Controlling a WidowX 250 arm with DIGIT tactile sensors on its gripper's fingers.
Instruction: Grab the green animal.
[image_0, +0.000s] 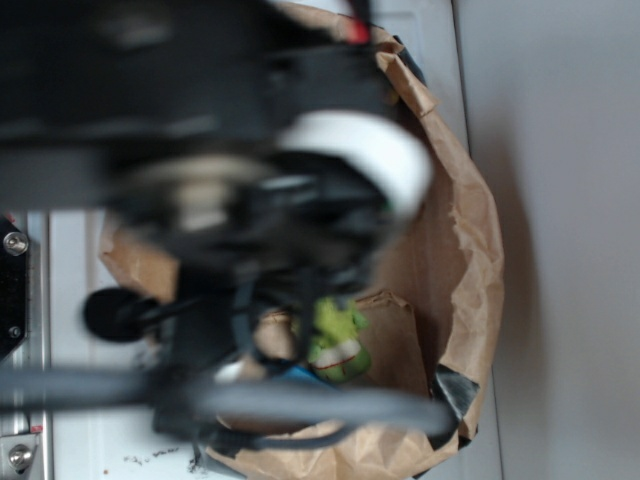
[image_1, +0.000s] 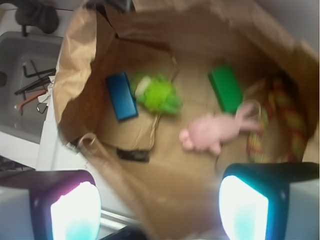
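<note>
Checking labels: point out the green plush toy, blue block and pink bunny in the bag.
green plush toy (image_1: 159, 95): wrist view, on its fuzzy lime body.
blue block (image_1: 121, 96): wrist view, middle of its top face.
pink bunny (image_1: 215, 129): wrist view, on its body.

Access is from above only, through the open mouth of the paper bag (image_1: 75, 65), whose crumpled walls ring the floor on every side. In the wrist view the gripper (image_1: 160, 210) sits high, its 2 fingers spread wide and clear of all contents. The green animal (image_1: 157, 95) has a blue block (image_1: 121, 96) just beside it on 1 flank; bare floor lies on the other. The pink bunny (image_1: 217, 131), green block (image_1: 226, 89) and a striped rope (image_1: 282, 117) crowd the far side.
</note>
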